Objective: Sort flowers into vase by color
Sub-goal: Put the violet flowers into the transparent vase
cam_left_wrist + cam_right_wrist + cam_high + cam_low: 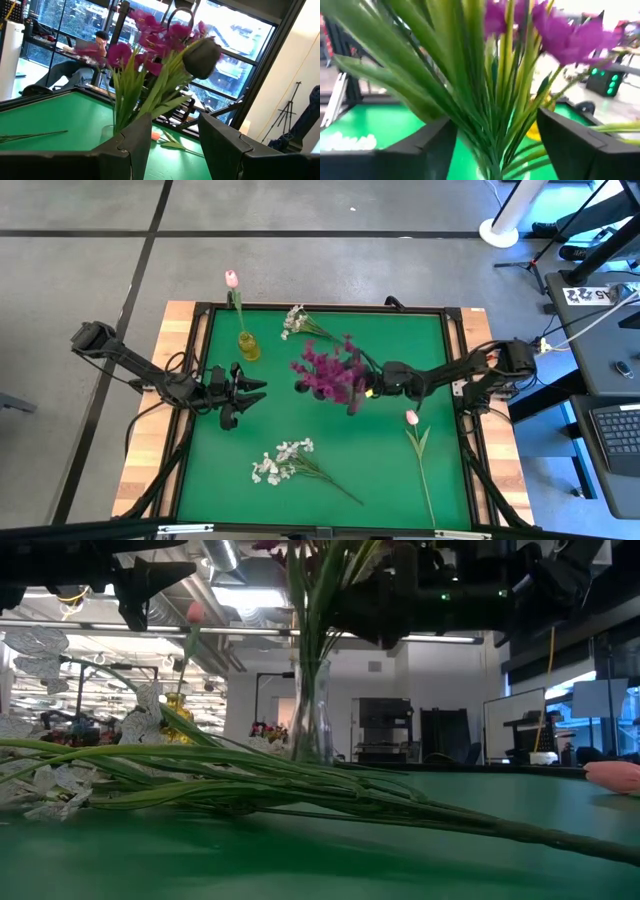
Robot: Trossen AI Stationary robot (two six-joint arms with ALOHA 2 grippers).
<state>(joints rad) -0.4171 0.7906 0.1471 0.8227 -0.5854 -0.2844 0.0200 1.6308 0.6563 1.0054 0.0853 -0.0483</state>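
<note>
Magenta flowers (330, 370) stand with their green stems in a clear glass vase (310, 710) at mid-table. My right gripper (358, 392) is open just right of them, level. Its fingers stand on either side of the stems (495, 115), and I see no touch. My left gripper (250, 390) waits open left of the vase with nothing between its fingers (135, 145). A pink tulip (232, 278) stands in a small yellow vase (248, 346) at the far left.
One white flower spray (295, 320) lies on the green mat behind the clear vase, another (282, 460) lies near the front. A pink tulip (412, 418) lies at the right, stem toward the near edge. A dark frame (455, 310) rims the mat.
</note>
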